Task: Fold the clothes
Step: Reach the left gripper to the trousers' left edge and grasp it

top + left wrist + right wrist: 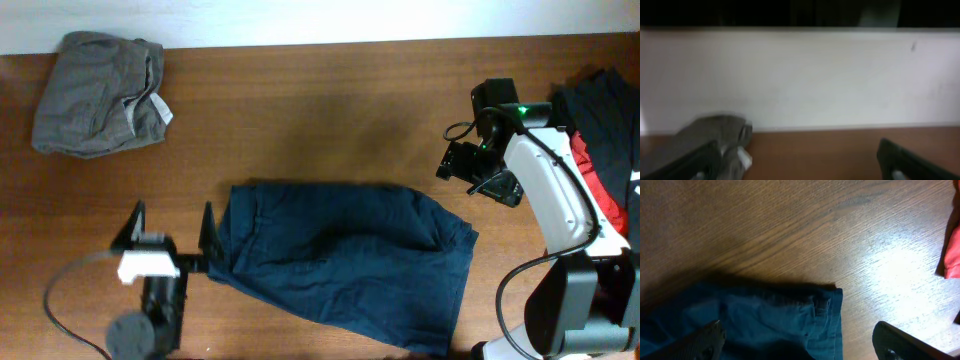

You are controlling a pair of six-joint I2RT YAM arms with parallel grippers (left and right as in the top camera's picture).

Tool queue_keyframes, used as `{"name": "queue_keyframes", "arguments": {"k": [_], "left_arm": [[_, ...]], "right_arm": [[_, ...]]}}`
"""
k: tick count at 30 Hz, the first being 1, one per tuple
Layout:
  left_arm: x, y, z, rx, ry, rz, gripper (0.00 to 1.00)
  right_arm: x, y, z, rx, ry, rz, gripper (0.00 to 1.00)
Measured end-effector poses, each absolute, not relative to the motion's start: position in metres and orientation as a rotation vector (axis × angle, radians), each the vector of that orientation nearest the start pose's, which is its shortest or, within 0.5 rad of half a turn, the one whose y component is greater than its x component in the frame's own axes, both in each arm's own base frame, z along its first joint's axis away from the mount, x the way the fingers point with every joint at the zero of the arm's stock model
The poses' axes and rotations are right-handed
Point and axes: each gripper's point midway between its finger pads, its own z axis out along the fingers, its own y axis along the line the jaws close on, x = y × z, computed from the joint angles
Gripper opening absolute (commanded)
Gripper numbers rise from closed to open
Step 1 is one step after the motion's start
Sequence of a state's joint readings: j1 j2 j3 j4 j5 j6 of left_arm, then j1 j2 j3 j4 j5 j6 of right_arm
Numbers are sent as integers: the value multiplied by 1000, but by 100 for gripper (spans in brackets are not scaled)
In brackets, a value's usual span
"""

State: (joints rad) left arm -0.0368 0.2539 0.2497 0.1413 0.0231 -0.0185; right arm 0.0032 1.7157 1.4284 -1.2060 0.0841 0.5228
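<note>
The clothes are spread over the table. A large navy garment (340, 250) lies flat at the front middle, and its corner (765, 320) shows in the right wrist view. A folded grey one (100, 92) lies at the back left, also seen as the grey garment (715, 132) in the left wrist view. My left gripper (170, 225) stands open at the navy garment's left edge, nothing between its fingers (910, 162). My right gripper (478, 172) hangs open above that garment's back right corner, holding nothing (800, 347).
Red and black clothes (600, 130) are piled at the right edge, beside the right arm's base; a bit of red cloth (952, 250) shows in the right wrist view. A white wall (800, 75) runs along the table's far side. Bare wood (320, 110) lies between the garments.
</note>
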Motion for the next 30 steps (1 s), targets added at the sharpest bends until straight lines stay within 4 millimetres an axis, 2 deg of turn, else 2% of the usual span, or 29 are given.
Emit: {"name": "queue_keyframes", "arguments": {"k": [3, 6, 8, 9, 10, 13, 14, 16, 17, 20, 24, 30], "left_arm": [[274, -21, 296, 64, 1567, -92, 99], [303, -41, 324, 148, 1644, -186, 99], [317, -54, 327, 200, 1691, -251, 99], [325, -60, 322, 224, 1728, -288, 99], [331, -66, 315, 242, 1767, -323, 99], [336, -67, 259, 113, 2083, -429, 99], [330, -62, 233, 18, 2230, -432, 99], [310, -51, 193, -168, 2482, -382, 99], [302, -47, 182, -232, 2565, -356, 99], [293, -45, 164, -339, 2686, -348, 99], [284, -62, 137, -407, 2846, -472, 99], [249, -82, 87, -568, 3180, -616, 99]], "right_arm": [[329, -13, 118, 787, 2941, -93, 99], [328, -13, 118, 787, 2944, -95, 99], [328, -13, 118, 788, 2945, -95, 99], [328, -13, 118, 788, 2945, -95, 98], [327, -13, 118, 788, 2948, -97, 99], [327, -13, 118, 789, 2947, -97, 99], [327, -13, 118, 788, 2948, -97, 99], [327, -13, 118, 788, 2946, -96, 99], [328, -13, 118, 788, 2945, -96, 99], [331, -13, 118, 784, 2935, -91, 99], [332, -13, 119, 780, 2931, -89, 99], [332, -13, 119, 780, 2932, -90, 99]]}}
